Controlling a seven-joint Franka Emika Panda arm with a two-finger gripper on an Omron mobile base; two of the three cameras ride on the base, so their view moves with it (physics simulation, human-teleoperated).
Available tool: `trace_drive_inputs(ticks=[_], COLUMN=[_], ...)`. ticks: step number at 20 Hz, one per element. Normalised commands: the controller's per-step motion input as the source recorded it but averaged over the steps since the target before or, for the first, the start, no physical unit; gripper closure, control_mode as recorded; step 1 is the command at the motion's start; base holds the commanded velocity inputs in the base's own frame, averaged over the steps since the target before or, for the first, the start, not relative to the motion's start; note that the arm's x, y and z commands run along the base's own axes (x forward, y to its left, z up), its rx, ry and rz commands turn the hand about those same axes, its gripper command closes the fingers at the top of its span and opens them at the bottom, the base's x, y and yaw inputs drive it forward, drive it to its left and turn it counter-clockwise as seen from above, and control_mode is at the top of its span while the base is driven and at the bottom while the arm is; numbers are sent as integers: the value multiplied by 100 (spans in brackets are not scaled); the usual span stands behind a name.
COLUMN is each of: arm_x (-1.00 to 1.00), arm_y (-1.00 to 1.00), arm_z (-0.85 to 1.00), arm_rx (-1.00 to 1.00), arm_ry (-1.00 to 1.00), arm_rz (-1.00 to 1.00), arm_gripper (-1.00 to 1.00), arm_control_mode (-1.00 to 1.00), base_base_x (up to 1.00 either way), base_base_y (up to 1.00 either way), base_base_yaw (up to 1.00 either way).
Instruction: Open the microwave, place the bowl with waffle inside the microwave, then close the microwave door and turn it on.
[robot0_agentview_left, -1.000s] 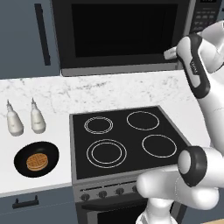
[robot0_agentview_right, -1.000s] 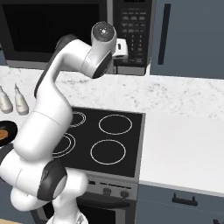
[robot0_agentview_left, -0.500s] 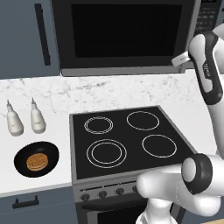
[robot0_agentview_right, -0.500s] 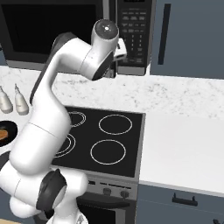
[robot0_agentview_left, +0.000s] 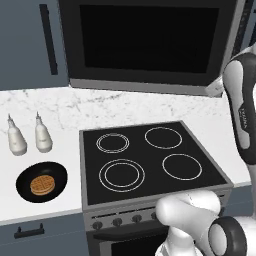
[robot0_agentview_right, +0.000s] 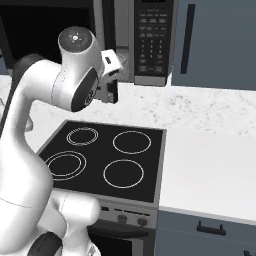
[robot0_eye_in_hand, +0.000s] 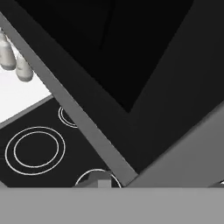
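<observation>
The microwave (robot0_agentview_right: 150, 40) hangs over the stove, button panel at right. The microwave door (robot0_agentview_left: 145, 45) stands slightly ajar, its right edge swung out from the body. My gripper (robot0_agentview_left: 216, 89) sits at that free lower right corner, and its dark fingers (robot0_agentview_right: 111, 94) point down beside the door edge; their spacing is unclear. Up close, the hand view has the door's grey frame (robot0_eye_in_hand: 87, 122) and black window (robot0_eye_in_hand: 109, 43). The black bowl (robot0_agentview_left: 41, 182) rests on the left counter with the golden waffle (robot0_agentview_left: 42, 184) in it.
Two white bottles (robot0_agentview_left: 16, 139) (robot0_agentview_left: 43, 137) stand behind the bowl. The black stovetop (robot0_agentview_left: 150, 155) lies below the microwave. Blue-grey cabinet doors with black handles flank it (robot0_agentview_left: 30, 45) (robot0_agentview_right: 215, 45). White counter (robot0_agentview_right: 210, 160) stretches to the right.
My hand has moved right and outward with the door's free edge, and the door has swung from shut to slightly ajar. Bowl and bottles have not moved.
</observation>
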Motion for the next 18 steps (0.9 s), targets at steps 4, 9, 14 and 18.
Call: trace_drive_inputs(ticks=[4,9,14,18], arm_x=[-100,-100,-100,-100], arm_y=[100,100,100,100], arm_z=[4,-1,-21,-44], arm_rx=[-22,-21,-17,-12], arm_ry=[2,0,-1,-12], arm_rz=[12,15,15,10], arm_gripper=[100,100,100,100], arm_control_mode=[-100,-100,-100,-100], base_base_x=[0,0,0,0], base_base_y=[0,0,0,0], base_base_yaw=[0,0,0,0])
